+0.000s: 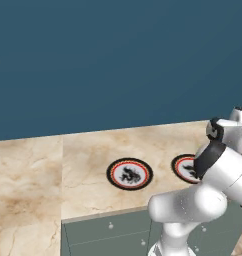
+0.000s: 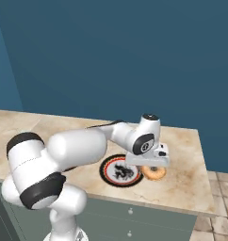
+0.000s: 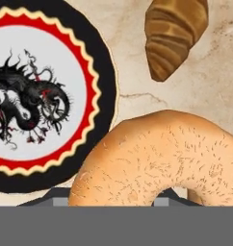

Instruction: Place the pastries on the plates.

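The golden-brown ring pastry point(image 3: 161, 158) lies on the counter just right of a plate point(image 3: 36, 96) with a black rim, red ring and black dragon figure. My gripper point(image 3: 111, 202) hangs low over the ring, open, its dark fingertips point(image 3: 58, 200) peeking out on either side of the ring's near part. The darker brown pastry point(image 3: 174, 36), shaped like a croissant, lies on the counter beyond the ring. From the right base view, the hand point(image 2: 151, 157) sits right above the ring point(image 2: 154, 173) beside the plate point(image 2: 117, 172). Two plates point(image 1: 129, 173) point(image 1: 184, 167) show side by side, the right one half behind my arm.
The marble counter point(image 1: 88, 150) ends in a front edge above grey drawers point(image 1: 108, 235). A dark blue wall point(image 2: 111, 56) stands behind it. The counter's right end point(image 2: 203, 179) drops off to a tiled floor.
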### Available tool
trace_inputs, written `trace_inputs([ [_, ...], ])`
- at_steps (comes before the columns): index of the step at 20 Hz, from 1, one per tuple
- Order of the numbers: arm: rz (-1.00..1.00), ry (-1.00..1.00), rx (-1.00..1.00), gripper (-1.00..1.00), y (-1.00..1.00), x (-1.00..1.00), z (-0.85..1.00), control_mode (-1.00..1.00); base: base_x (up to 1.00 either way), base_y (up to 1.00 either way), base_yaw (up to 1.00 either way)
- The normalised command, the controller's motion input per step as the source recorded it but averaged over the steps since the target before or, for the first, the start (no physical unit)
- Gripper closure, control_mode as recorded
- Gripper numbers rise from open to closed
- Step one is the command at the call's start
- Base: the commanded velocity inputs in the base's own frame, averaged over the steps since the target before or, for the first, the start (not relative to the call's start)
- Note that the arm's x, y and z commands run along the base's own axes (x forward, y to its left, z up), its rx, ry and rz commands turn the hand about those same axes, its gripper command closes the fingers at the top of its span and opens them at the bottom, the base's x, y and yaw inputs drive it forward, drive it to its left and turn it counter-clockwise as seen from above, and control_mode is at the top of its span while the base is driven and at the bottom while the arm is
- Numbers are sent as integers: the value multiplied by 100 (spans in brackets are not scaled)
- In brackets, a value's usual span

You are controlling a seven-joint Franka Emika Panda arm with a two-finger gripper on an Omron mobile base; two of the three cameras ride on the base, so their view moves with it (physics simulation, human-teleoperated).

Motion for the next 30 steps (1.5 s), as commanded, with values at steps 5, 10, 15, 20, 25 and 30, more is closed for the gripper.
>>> trace_inputs([
  [5,0,0,-6,100,68,0,0,-100,0,0,0],
  [10,0,0,-2,100,38,0,0,-100,0,0,0],
  [15,0,0,0,100,2,0,0,-100,0,0,0],
  [20,0,0,0,100,7,3,1,-100,0,0,0],
  [25,0,0,0,100,21,3,5,-100,0,0,0],
  [30,0,0,0,100,18,3,0,-100,0,0,0],
])
